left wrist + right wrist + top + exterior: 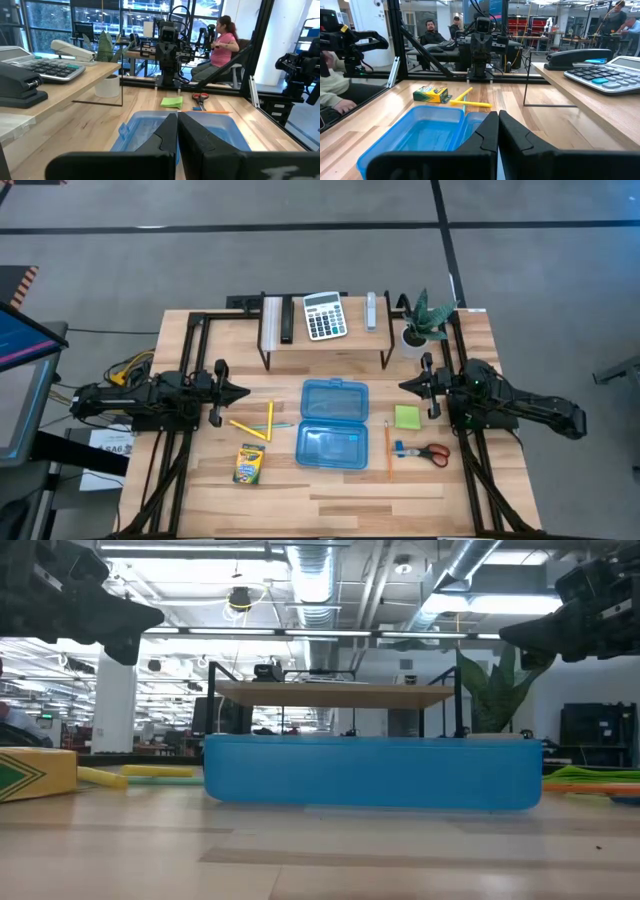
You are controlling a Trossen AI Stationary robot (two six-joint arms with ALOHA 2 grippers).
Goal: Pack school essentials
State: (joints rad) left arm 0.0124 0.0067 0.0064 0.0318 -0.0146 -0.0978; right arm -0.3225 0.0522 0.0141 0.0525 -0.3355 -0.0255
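orange pencil (388, 450) lengthwise front-to-back, beside case (332, 425)

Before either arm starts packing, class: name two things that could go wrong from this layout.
1. The yellow pencils lie crossed and flat on the table; a pincer may pinch two at once or knock them away.
2. The orange pencil, blue piece and scissors crowd together beside the open blue case; reaching one could shift its neighbours.

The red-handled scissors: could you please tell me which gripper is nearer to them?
The right gripper; the red-handled scissors lie just in front of its arm. The left gripper sits across the blue case.
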